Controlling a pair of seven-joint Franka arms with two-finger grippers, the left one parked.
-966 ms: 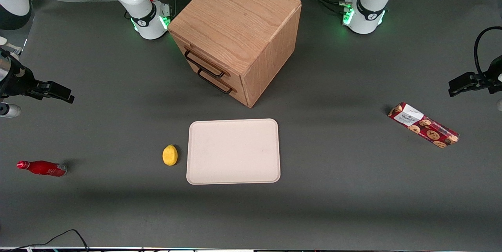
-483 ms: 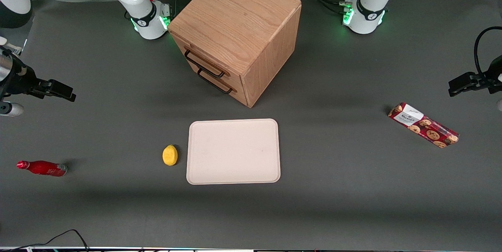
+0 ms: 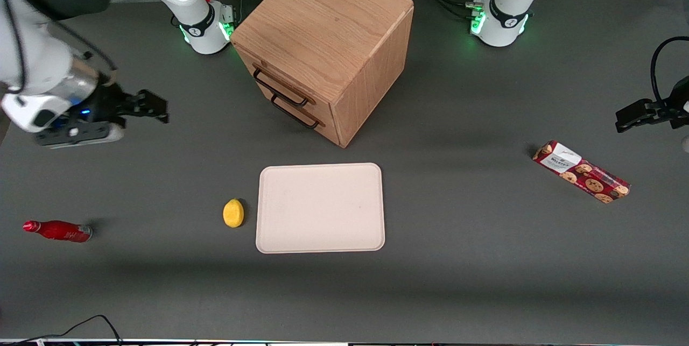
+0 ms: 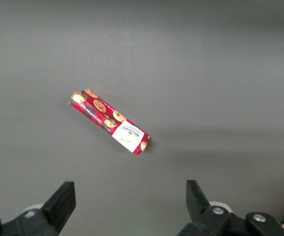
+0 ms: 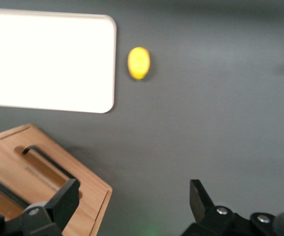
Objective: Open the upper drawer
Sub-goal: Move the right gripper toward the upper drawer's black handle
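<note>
Upper drawer (image 3: 280,85): fully closed in the oak cabinet (image 3: 328,39), which stood near the table's edge farthest from the front camera; black bar handle untouched.
Lower drawer (image 3: 295,110): closed, directly beneath.
Gripper (image 3: 153,106): fingers apart, holding nothing; hovered above the table toward the working arm's end, well apart from the cabinet.
Tray (image 3: 321,207): near the table's centre, nearer the front camera than the cabinet.
Lemon (image 3: 233,212): just beside the tray.

— Lying there? A red cookie packet (image 4: 110,128), flat on the grey table (image 4: 220,69), set at a slant.
— Markings? Biscuit pictures along the wrapper, a white label toward one end.
— Touching anything? No, alone.
</note>
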